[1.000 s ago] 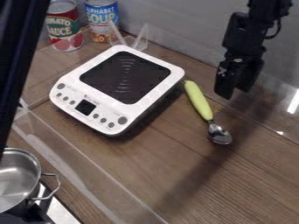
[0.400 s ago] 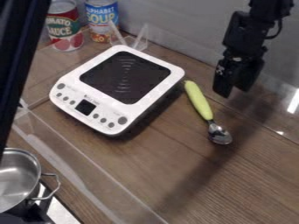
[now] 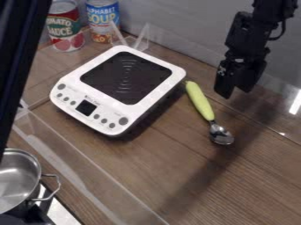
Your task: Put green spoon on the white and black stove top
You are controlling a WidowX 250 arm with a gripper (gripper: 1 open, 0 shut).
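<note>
Filling most of the frame, the brown wood-grain table (image 3: 177,176) is running from the upper left down to the lower right, and everything else is sitting on it. The white and black stove top (image 3: 121,90) is lying left of centre, turned at an angle, its black ringed surface facing up and its button panel pointing toward the lower left. My black arm is coming down from the upper right corner, and my pincer (image 3: 226,88) is hanging at the right side of the frame with its fingers pointing downward; they are standing apart as wide as they go and are gripping nothing. A steel pot (image 3: 20,180) is showing partly at the lower left edge, well apart from the stove. Two cans are standing at the upper left behind the stove: a red-labelled can (image 3: 65,26) and, just beside it to the right, a blue-labelled can (image 3: 102,19). The green spoon (image 3: 206,107) is lying flat on the table just right of the stove, not touching it, its yellow-green handle pointing toward the upper left and its small silver bowl resting toward the lower right. My pincer is hovering above and slightly right of the handle, apart from it.
</note>
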